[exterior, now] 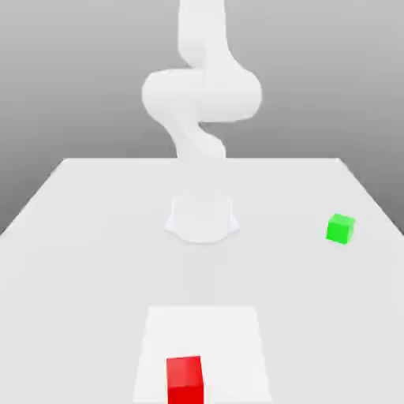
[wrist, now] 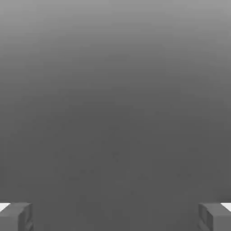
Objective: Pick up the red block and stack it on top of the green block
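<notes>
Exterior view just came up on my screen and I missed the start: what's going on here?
A white robot arm stands at the far side of a white table, holding nothing. The red block sits near the front edge; the green block sits apart, toward the exterior view's right. In the hand view the gripper is wide open with nothing between its fingers. No stacking done yet.

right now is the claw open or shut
Open. In the hand view the claw has its two fingertips far apart at opposite edges, with nothing between them.
</notes>
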Controlling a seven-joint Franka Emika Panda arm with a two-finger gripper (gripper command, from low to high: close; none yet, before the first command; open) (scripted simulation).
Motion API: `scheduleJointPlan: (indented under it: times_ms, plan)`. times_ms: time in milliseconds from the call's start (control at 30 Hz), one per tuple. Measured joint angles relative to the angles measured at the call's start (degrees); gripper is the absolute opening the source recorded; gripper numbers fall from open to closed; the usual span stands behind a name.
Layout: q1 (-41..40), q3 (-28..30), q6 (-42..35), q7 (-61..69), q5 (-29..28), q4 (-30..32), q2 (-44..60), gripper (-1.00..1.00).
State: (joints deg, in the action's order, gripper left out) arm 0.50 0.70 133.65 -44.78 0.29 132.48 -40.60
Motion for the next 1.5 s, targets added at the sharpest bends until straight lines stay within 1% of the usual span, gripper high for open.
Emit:
scheduleJointPlan:
  times_ms: [567, 833, 1000, 1033, 1233, 1300, 1400, 1433, 1500]
  plan:
    - [1.72, 3.22, 12.74, 7.62, 2.51, 4.78, 35.68, 0.00]
    - [1.20, 3.51, 18.80, 10.00, 2.09, 6.98, 52.21, 0.00]
    - [0.43, 2.57, 26.63, 11.23, 3.34, 5.86, 62.58, 0.00]
    - [0.31, 2.41, 27.57, 11.36, 3.51, 5.69, 63.70, -1.00]
    - [0.24, 2.30, 28.01, 11.35, 3.52, 5.60, 64.26, -1.00]
    - [0.45, 2.60, 26.20, 11.10, 3.17, 5.95, 62.09, -1.00]
    - [0.82, 3.17, 21.45, 10.42, 2.23, 6.85, 56.44, -1.00]
    - [1.23, 2.72, 20.15, 10.73, 2.12, 7.37, 54.60, -1.00]
    - [3.61, -0.82, 19.49, 13.95, 2.99, 9.26, 51.98, -1.00]
